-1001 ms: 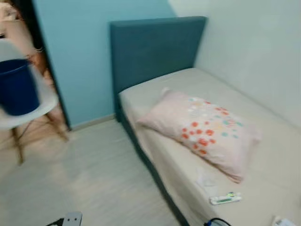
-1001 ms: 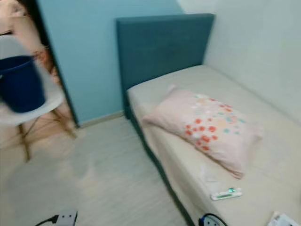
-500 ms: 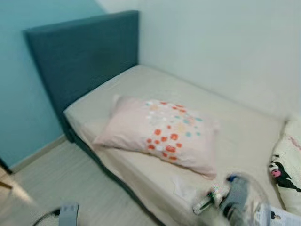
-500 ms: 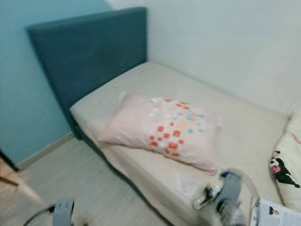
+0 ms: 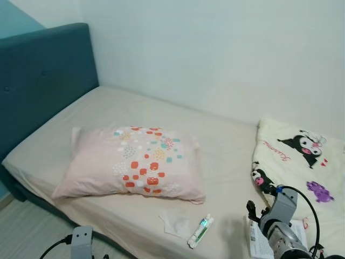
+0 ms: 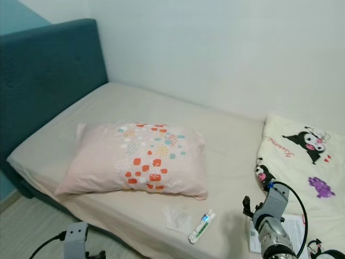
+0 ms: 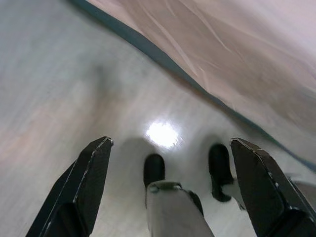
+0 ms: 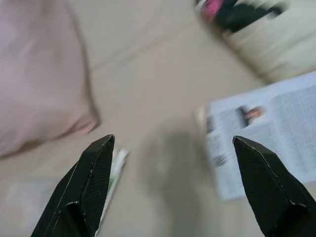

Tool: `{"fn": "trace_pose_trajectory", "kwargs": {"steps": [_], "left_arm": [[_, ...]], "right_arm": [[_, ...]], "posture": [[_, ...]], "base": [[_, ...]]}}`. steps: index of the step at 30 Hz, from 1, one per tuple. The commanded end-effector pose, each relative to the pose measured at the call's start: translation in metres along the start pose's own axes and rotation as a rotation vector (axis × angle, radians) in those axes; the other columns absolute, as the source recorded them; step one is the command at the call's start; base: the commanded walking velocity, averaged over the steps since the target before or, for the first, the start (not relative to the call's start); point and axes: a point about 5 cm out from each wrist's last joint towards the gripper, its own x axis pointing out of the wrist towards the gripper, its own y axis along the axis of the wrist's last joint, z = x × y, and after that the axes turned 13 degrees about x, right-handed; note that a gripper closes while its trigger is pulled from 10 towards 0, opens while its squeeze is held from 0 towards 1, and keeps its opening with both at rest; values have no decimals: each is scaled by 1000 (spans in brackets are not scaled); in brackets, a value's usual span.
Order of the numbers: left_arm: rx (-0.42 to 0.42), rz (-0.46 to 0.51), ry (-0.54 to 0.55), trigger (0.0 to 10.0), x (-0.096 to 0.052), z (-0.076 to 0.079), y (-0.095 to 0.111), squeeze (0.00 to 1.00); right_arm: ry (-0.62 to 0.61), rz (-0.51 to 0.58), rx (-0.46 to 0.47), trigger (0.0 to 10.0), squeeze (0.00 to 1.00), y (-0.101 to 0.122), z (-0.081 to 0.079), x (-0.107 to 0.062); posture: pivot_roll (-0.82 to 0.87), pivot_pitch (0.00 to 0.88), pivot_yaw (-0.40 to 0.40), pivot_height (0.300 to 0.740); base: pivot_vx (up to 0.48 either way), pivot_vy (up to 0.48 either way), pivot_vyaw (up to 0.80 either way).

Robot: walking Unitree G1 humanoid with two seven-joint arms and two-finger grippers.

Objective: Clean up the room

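Right gripper point(image 8: 173, 187) spread wide, empty, poised over the bed point(image 5: 226, 140) front edge between tube point(image 5: 199, 231) and booklet point(image 8: 266, 128); likely lining up a pick. Left gripper point(image 7: 168, 182) wide, idle above the floor point(image 7: 59, 89).

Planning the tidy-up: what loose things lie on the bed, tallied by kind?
Pillow: 1
Cartoon blanket: 1
Tube: 1
Crumpled wrapper: 1
Printed booklet: 1
Total: 5

head views down onto bed point(image 5: 226, 145)
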Motion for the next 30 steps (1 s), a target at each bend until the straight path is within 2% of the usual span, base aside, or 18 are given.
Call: {"fn": "trace_pose_trajectory", "kwargs": {"steps": [1, 2, 3, 5, 7, 8, 11, 14, 16, 24, 30], "left_arm": [[-15, 30, 53, 10000, 1, -11, 8, 0], [-19, 53, 88, 10000, 2, -17, 16, 0], [-19, 53, 88, 10000, 2, -17, 16, 0], [-8, 98, 160, 10000, 3, -31, 31, 0], [-8, 98, 160, 10000, 3, -31, 31, 0], [7, 124, 197, 10000, 3, -37, 41, 0], [29, 144, 230, 10000, 3, -43, 49, 0], [68, 155, 268, 10000, 3, -47, 56, 0], [69, 150, 264, 10000, 4, -45, 55, 0], [64, 115, 257, 10000, 2, -41, 40, 0], [61, 110, 212, 10000, 2, -32, 33, 0]], "right_arm": [[34, -51, -12, 10000, 0, -9, -6, 0], [65, -74, -24, 10000, 0, -13, -11, 1], [65, -74, -24, 10000, 0, -13, -11, 1], [154, -105, -35, 10000, 0, -18, -26, 2], [154, -105, -35, 10000, 0, -18, -26, 2], [190, -121, -45, 10000, 0, -20, -34, 2], [215, -142, -56, 10000, 0, -23, -40, 3], [212, -199, -124, 10000, 0, -31, -45, 2], [194, -224, -164, 10000, 0, -35, -43, 2], [196, -224, -146, 10000, 0, -34, -42, 2], [166, -229, -190, 10000, 0, -30, -40, 3]], "posture": [[-70, 0, -50, 739], [-70, 0, -50, 739], [-70, 0, -50, 739], [-73, 0, -47, 729], [-73, 0, -47, 729], [-71, 0, -48, 724], [-70, 0, -48, 719], [-70, 0, -50, 709], [-69, 0, -50, 699], [-71, 0, -53, 674], [-65, 0, -57, 649]], "base": [[0, 0, 0], [0, 0, 0], [0, 0, 0], [0, 0, 0], [0, 0, 0], [0, 0, 0], [0, 0, 0], [0, 0, 0], [0, 0, 0], [0, 0, 0], [0, 0, 0]]}}
